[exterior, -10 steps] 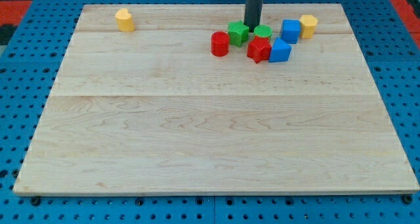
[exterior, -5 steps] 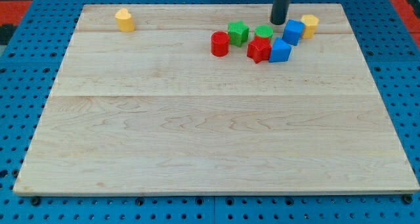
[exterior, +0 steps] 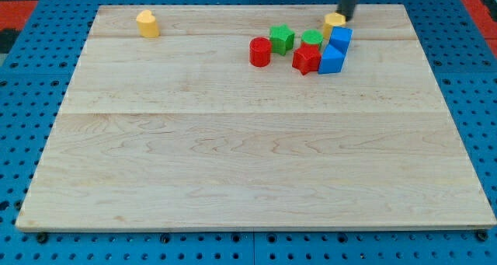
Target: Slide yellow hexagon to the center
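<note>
Camera view shows the wooden desk filling most of the frame, with every block crowded along its top edge. At the upper left sits a lone yellow block, rounded in outline, well apart from the rest. Moving right, a red cylinder stands beside a green star; then come a green cylinder and a red star-like block, touching each other. Next are two blue blocks, the upper blue block stacked in the frame just above the lower blue block.

The yellow hexagon lies at the upper right, just above the upper blue block and close to the desk's far edge. My tip is touching its right side; the end effector is a plain rod, with nothing to open or close. That placement suits a push leftward, but the centre lies toward the frame's bottom, and the cluster blocks a straight path. I judge the open route runs left along the top edge, then down through the broad bare middle.
</note>
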Motion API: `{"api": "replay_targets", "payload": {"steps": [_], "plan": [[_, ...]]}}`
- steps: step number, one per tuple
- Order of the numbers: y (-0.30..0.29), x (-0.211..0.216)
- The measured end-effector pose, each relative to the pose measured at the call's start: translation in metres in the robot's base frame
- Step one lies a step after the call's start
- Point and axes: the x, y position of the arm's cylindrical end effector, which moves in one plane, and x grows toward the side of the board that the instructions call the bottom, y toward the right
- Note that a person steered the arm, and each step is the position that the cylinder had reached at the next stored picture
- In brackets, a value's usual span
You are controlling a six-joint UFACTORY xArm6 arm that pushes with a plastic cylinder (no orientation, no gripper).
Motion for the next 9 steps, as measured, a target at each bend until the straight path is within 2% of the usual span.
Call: {"api": "replay_targets", "payload": {"steps": [2,3,4,5,7,8,9], "plan": [[0.054,0.005],[0.038,0.03],[-0.022,0.031],[-0.026,0.031],[0.002,0.046],[-0.076,0.037],[-0.109,0.019]]}}
